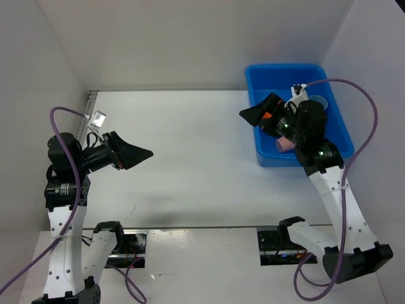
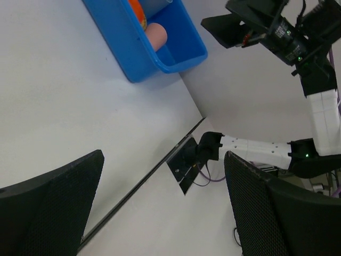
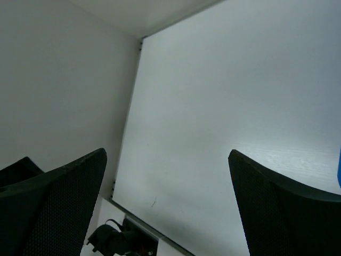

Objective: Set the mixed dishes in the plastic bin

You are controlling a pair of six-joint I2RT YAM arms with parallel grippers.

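Looking down from the overhead camera, the plastic bin [image 1: 338, 136] sits in the far right corner of the table [image 1: 190, 139], its right rim close to the side wall. A pink cup [image 1: 284, 144] lies on its side inside the near end, and a blue cup [image 1: 318, 101] shows further back. The right gripper [image 1: 248, 115] hangs over the bin's left rim with its jaws parted, holding nothing. The left gripper [image 1: 142, 154] is near the left wall, well apart from the bin and also parted and empty. Bare white tabletop stretches between the two.

From the left wrist, the left gripper [image 2: 160, 208] has its fingers [image 2: 53, 213] spread wide with only table between them. The bin [image 2: 181, 53] lies across open surface, the pink cup [image 2: 156, 35] against its near wall and a slice of orange plate [image 2: 137, 13] just behind it. The right gripper [image 2: 229, 29] hovers beyond the bin's corner. A dark seam marks the table's near edge.

From the right wrist, the right gripper [image 3: 168, 202] has its fingers [image 3: 53, 208] wide apart over bare table [image 3: 224, 106]. The wall meets the table along a straight edge on the left. A blue sliver of the bin [image 3: 339, 168] touches the right border.
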